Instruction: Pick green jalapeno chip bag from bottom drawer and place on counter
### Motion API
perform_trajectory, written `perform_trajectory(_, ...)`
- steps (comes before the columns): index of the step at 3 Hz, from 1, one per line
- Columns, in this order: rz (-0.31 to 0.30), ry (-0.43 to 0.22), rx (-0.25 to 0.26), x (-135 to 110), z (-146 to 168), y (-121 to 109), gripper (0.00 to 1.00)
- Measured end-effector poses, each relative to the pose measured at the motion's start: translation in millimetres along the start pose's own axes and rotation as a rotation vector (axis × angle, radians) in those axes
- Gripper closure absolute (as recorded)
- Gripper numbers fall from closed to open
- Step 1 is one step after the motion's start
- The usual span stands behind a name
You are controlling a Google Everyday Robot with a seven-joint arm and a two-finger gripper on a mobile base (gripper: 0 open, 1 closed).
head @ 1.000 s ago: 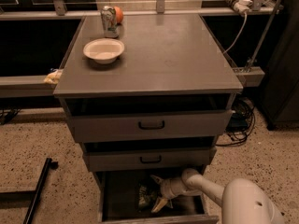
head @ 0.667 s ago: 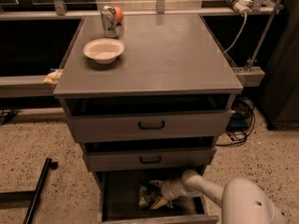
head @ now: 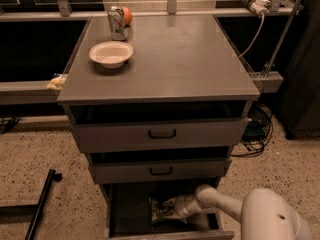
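Speckled flooring is surrounding the open bottom drawer (head: 127, 209), which is lying below the counter (head: 190, 59). Inside that drawer the gripper (head: 169, 207) is resting against the green jalapeno chip bag (head: 157, 214); I cannot tell its grip.

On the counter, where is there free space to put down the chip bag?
The counter is bare from the bowl rightward to its right edge, and along the front edge. The back left corner is crowded: bowl, can, an orange object behind it. The gripper is in the bottom drawer, at the green jalapeno chip bag.
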State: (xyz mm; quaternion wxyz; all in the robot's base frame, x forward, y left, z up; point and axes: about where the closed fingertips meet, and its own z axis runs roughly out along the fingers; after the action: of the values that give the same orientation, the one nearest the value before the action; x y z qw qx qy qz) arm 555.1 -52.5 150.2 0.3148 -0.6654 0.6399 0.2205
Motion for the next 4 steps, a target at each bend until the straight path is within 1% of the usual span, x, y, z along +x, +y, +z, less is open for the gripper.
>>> perform_trajectory(1, 0.049, 0.016, 0.012, 0, -26, 9, 0.99)
perform_trajectory(2, 0.087, 0.04, 0.036, -11, -66, 8, 1.0)
perform_trajectory(3, 0.091, 0.083, 0.071, -35, -115, -4, 1.0)
perform_trajectory(4, 0.062, 0.137, 0.106, -75, -166, -19, 1.0)
